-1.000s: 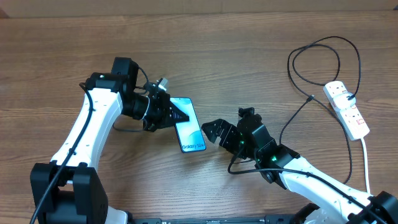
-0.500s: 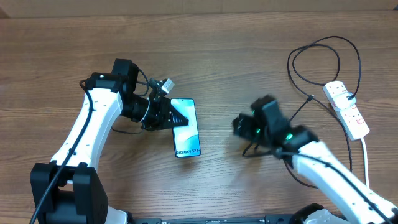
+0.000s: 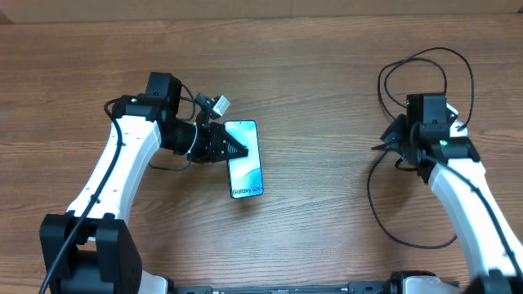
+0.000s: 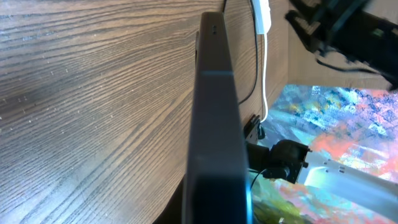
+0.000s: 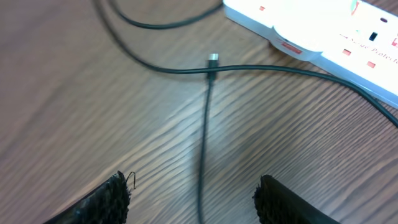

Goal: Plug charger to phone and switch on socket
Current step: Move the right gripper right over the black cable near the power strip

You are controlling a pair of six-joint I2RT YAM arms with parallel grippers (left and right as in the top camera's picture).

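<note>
Here, the phone [image 3: 247,163]: is held screen up above the table [image 3: 327,82], left of its middle, with the "Galaxy S24" text at the end nearer the robot.
Left gripper [image 3: 235,152]: closed on the phone's left long edge, its black fingers overlapping the screen.
Charger [image 3: 425,57]: loose black loops on the right side of the table, well apart from the phone.
Connector tip [image 5: 213,58]: free on the wood, where its stretch of cable crosses another stretch, near the socket.
Socket [image 5: 323,31]: white strip at the far right with red switches [image 5: 288,45] on top; whether the plug sits in an outlet cannot be told.
Right gripper [image 5: 193,183]: jaws partly open and holding nothing, hovering over the cable just short of the tip.
In the way: seen from overhead, the right arm covers most of the socket.
Left wrist view only: the phone's dark edge seen end-on, filling the middle, with the socket's white cord [image 4: 264,62] beyond it.
Right wrist view only: the tip and the switches, which are too small to make out from overhead.
</note>
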